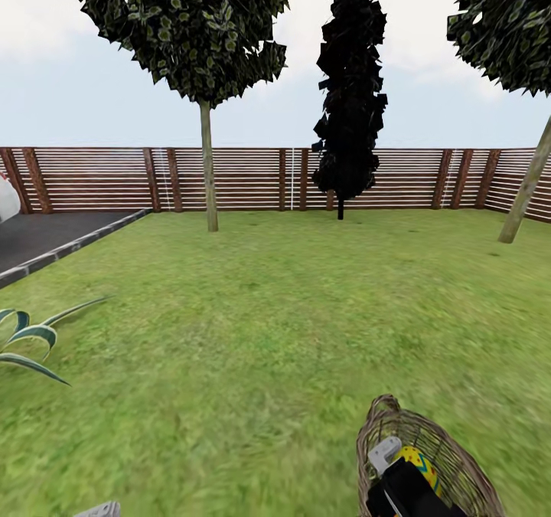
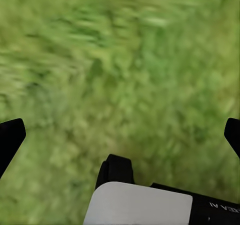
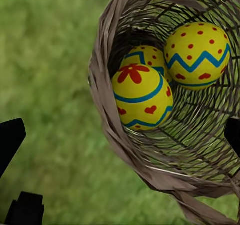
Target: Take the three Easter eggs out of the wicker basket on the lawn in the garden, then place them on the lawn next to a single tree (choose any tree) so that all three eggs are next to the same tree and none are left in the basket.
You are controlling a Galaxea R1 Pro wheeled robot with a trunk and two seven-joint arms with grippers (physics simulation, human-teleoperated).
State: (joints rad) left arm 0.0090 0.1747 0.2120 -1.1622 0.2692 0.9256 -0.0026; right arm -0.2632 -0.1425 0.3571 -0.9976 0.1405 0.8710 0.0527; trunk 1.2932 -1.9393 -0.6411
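The wicker basket (image 1: 451,456) stands on the lawn (image 1: 268,333) at the lower right of the head view. Three yellow Easter eggs lie inside it: one in front (image 3: 141,96), one behind it (image 3: 146,56) and one to the side (image 3: 198,55). One egg (image 1: 422,465) shows in the head view beside my right gripper (image 1: 398,467). That gripper (image 3: 120,137) hangs open above the basket's rim, holding nothing. My left gripper (image 2: 120,135) is open over bare grass. A tree (image 1: 526,191) with a thicker pale trunk stands far right.
A thin-trunked round-crowned tree (image 1: 207,168) and a dark conifer (image 1: 348,119) stand before the slatted wooden fence (image 1: 245,178). A grey paved patio (image 1: 46,241) with a kerb lies at the left. A spiky-leaved plant (image 1: 30,337) grows at the left edge.
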